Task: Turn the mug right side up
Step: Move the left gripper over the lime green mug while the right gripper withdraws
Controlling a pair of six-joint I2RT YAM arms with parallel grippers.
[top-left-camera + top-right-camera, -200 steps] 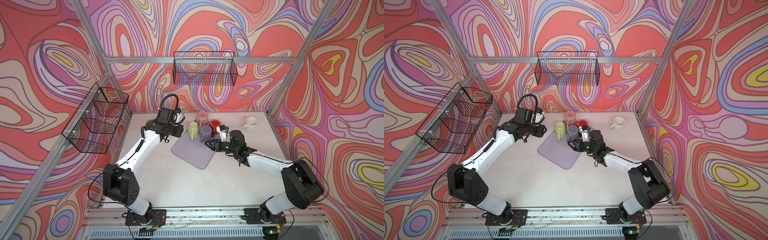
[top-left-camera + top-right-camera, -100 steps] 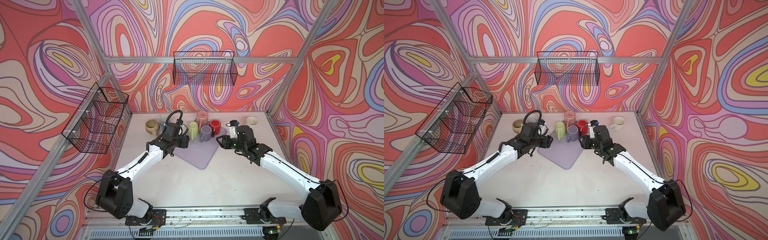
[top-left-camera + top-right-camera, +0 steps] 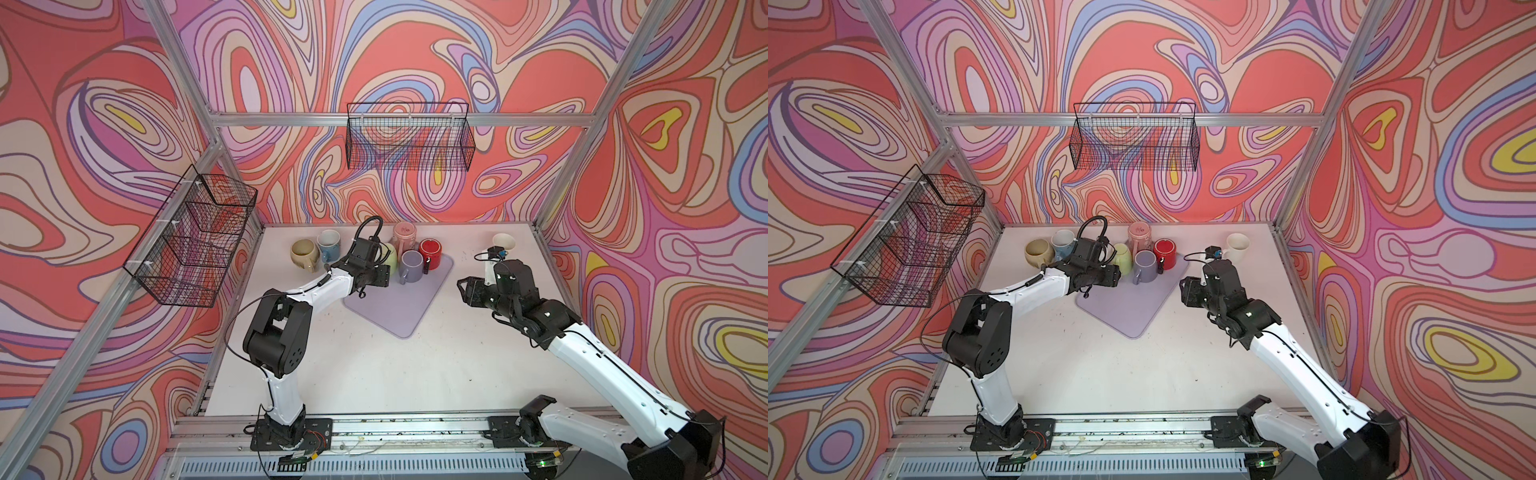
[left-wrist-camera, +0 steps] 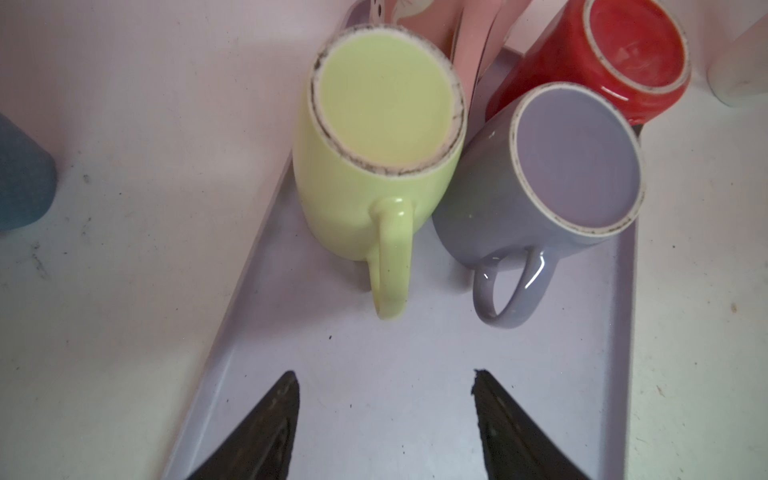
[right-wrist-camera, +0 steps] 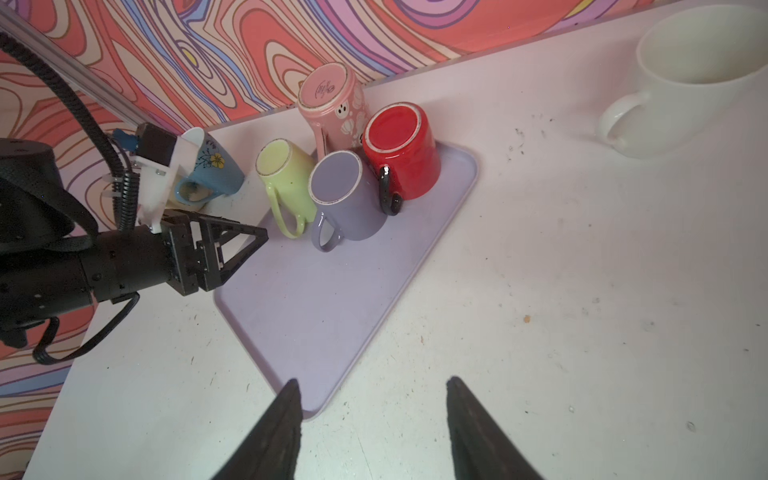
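Four mugs stood bottom-up at the far end of the lavender tray [image 3: 399, 309] on the white desk [image 3: 374, 365]. The green mug [image 4: 374, 145] sat at the tray's left edge, w/ the purple mug [image 4: 540, 187] just beside it & seemingly touching. The red mug [image 3: 430, 252], w/ a black handle, stood behind the purple one. The pink mug [image 5: 332, 104] was at the far corner, behind green & red. None was right side up yet. Green & purple handles pointed toward the desk's front, i.e. toward the L hand [image 4: 384, 374]. That hand hovered low over the tray's left part, near the green mug but apart from it, fingers spread, nothing btwn them: released, empty. The R hand [image 5: 372, 380] hung over bare desk just off the tray's right side, well apart from the mugs & aimed across at them, jaws likewise parted, nothing held. Three more mugs stood upright off the tray. The beige mug [image 3: 303, 255] & the blue mug [image 3: 329, 245] w/ a yellow flower were side by side at back left, near the green one. The white mug [image 3: 503, 243] stood alone at back right, behind the R wrist in both top views. Two black wire baskets hung on the walls: a back basket [image 3: 409, 141] & a side basket [image 3: 195, 237] on the left.
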